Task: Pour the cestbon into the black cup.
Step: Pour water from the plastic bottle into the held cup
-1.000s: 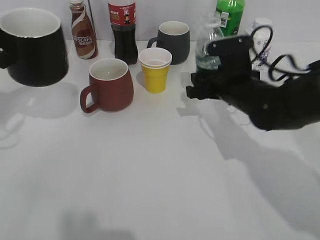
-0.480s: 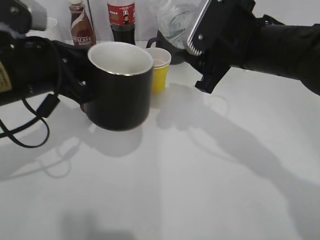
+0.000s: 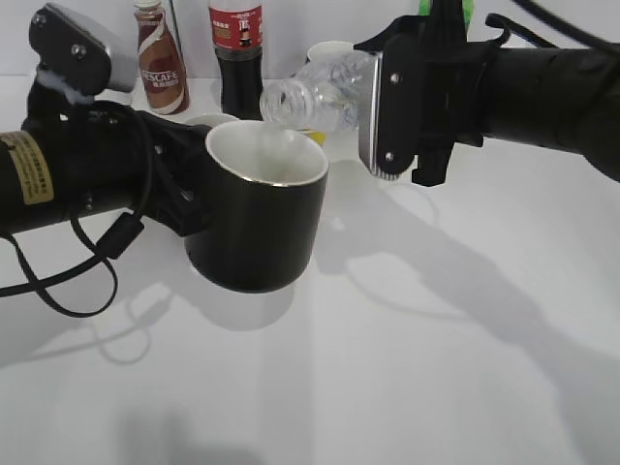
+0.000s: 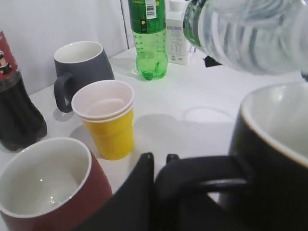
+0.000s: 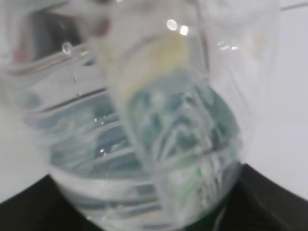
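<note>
Above the table, the right claw (image 3: pixel 387 102) grips the tilted cestbon (image 3: pixel 315 92); the left claw (image 3: pixel 184 189) grips the black cup (image 3: pixel 257 228).

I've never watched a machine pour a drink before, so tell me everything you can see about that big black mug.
The black cup is a glossy, ceramic-looking mug, white inside, with a black loop handle. The left end effector grips that handle and holds the mug upright above the table, in front of the other cups. The cestbon lies tilted with its mouth just over the mug's rim. No water stream is discernible.
</note>
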You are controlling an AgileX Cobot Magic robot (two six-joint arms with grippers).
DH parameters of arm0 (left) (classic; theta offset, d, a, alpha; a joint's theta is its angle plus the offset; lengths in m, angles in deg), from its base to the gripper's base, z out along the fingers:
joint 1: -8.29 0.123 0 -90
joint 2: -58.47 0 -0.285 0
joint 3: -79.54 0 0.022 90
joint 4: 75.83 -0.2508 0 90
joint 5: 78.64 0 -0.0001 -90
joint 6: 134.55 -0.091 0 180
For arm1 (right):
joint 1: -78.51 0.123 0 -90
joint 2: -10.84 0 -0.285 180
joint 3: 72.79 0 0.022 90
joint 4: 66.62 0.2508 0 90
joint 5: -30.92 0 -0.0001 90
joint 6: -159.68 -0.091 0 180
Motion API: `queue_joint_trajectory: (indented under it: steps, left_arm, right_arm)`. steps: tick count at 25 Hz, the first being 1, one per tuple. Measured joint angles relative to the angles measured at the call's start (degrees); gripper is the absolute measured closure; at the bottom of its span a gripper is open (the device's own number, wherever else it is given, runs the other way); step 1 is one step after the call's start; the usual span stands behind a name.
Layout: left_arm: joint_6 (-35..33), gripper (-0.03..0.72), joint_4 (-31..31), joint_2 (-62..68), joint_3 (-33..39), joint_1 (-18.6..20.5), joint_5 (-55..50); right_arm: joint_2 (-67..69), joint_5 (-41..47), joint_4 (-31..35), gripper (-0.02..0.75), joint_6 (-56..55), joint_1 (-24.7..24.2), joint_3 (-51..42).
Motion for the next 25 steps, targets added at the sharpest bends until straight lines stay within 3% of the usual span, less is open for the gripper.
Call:
queue_joint_trajectory:
  steps: [4, 11, 25]
  left_arm:
    - [0.0, 0.650, 0.0, 0.0, 0.0, 0.0, -0.3]
    - [0.0, 0.650, 0.0, 0.0, 0.0, 0.0, -0.3]
    - [0.0, 0.650, 0.0, 0.0, 0.0, 0.0, -0.5]
  right_arm:
    - [0.0, 0.0, 2.8, 0.268, 7.1, 0.0, 0.0]
    - [-0.1, -3.8, 15.0, 0.268, 22.8, 0.0, 0.1]
    - [-0.1, -8.0, 15.5, 0.268, 26.5, 0.0, 0.2]
